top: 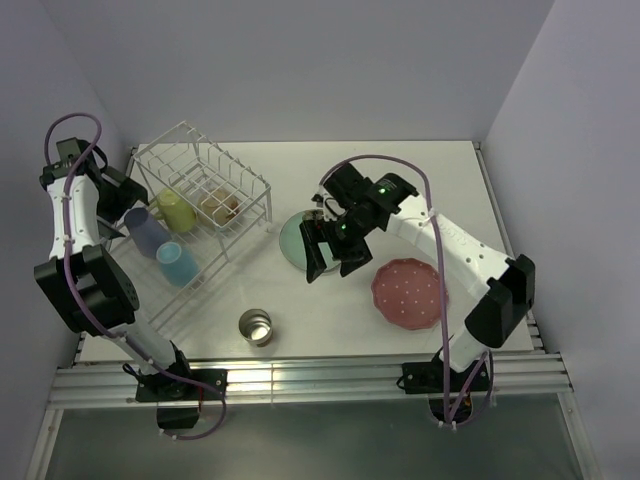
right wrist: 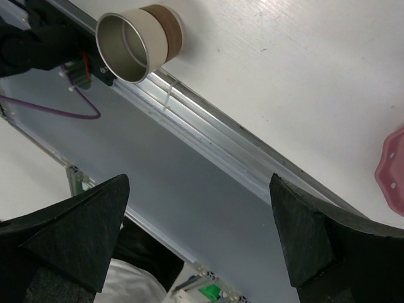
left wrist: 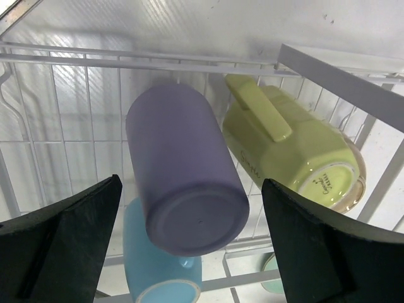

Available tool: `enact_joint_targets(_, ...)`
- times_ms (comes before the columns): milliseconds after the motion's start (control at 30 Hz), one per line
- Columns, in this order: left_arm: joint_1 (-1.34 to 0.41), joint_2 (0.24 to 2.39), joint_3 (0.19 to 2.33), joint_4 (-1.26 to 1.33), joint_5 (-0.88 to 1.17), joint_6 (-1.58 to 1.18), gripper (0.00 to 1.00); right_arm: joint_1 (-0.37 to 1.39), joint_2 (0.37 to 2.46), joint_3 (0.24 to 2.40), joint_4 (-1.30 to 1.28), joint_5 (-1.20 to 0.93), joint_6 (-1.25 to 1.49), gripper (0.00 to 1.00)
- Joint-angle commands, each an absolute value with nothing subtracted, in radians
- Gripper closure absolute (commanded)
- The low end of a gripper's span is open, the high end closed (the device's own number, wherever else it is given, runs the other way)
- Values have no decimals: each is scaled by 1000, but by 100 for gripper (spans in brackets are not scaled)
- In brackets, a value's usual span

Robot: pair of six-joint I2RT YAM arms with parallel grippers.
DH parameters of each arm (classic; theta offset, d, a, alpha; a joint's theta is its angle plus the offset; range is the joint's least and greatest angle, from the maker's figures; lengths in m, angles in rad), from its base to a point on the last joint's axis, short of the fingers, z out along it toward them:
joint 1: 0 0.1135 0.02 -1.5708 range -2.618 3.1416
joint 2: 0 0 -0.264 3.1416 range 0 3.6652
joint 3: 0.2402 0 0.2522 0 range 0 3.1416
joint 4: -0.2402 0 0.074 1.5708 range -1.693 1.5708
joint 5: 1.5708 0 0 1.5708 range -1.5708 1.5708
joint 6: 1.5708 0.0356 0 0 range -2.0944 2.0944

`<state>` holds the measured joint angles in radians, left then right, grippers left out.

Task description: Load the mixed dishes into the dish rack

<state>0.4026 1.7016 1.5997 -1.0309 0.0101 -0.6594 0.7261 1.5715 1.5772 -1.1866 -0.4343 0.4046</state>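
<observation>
Top external view: I work on a white table [top: 330, 325] boxed in by plain pale grey-lavender walls on three sides, with a ribbed aluminium rail [top: 320, 378] along its near edge where my two bases are bolted. The dish rack [top: 229, 157] stands at the far left of the table, close to the left wall.

My left gripper [left wrist: 190, 183] hangs at the rack's left side with its jaws spread wide. The lavender cup [left wrist: 183, 183] sits between the fingers [left wrist: 63, 240] with a sliver of space on each side, so I grip nothing. That cup rests on the rack's lower tray with its base turned to my left wrist camera. The yellow mug [left wrist: 297, 151] is just beside it, deeper in the rack, handle up. The light blue mug [left wrist: 158, 271] lies nearer the tray's front edge. The cream bowl [top: 220, 207] sits under the rack's raised tier.

My right gripper [top: 335, 268] hovers to the right of the rack, jaws released and empty, over the near edge of the mint-green flower plate [top: 291, 238]. That plate lies flat on the table just beside the rack. The pink white-dotted plate [top: 407, 293] lies well apart from the rack, further right. The small shiny metal cup [top: 256, 326] stands upright on the table near the rack's front corner. In the right wrist view a dull grey floor shows below the rail
</observation>
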Motion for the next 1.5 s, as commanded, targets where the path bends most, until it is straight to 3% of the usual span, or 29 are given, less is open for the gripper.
enact_joint_targets(0, 399, 1697, 1658, -1081, 6, -681, 1, 779, 1611, 1660, -1200, -391, 382, 0)
enact_joint_targets(300, 405, 1566, 1628, -1184, -20, -798, 1, 908, 1736, 1716, -1163, -384, 367, 1)
enact_joint_targets(500, 426, 1321, 1514, -1147, 156, -899, 1, 980, 1821, 1724, -1111, -354, 364, 3)
enact_joint_targets(733, 408, 1071, 1428, -1175, 308, -959, 1, 1002, 1853, 1623, -927, -348, 452, 17)
enact_joint_targets(933, 206, 979, 1403, -1088, 261, -1067, 6, 1043, 1897, 1559, -793, -305, 544, 23)
enact_joint_targets(1233, -221, 1221, 1707, -1046, 19, -1183, 4, 1094, 2029, 1591, -739, -299, 607, 29)
enact_joint_targets(1300, -302, 1226, 1730, -1049, 0, -1201, 4, 1103, 2039, 1585, -739, -287, 617, 38)
enact_joint_targets(1400, -373, 1191, 1715, -1061, -66, -1207, 3, 1118, 2013, 1537, -732, -261, 633, 63)
enact_joint_targets(1433, -389, 1151, 1683, -1063, -72, -1207, 3, 1121, 1999, 1498, -723, -259, 640, 82)
enact_joint_targets(1467, -396, 1126, 1663, -1072, -77, -1207, 3, 1121, 1982, 1476, -719, -252, 646, 91)
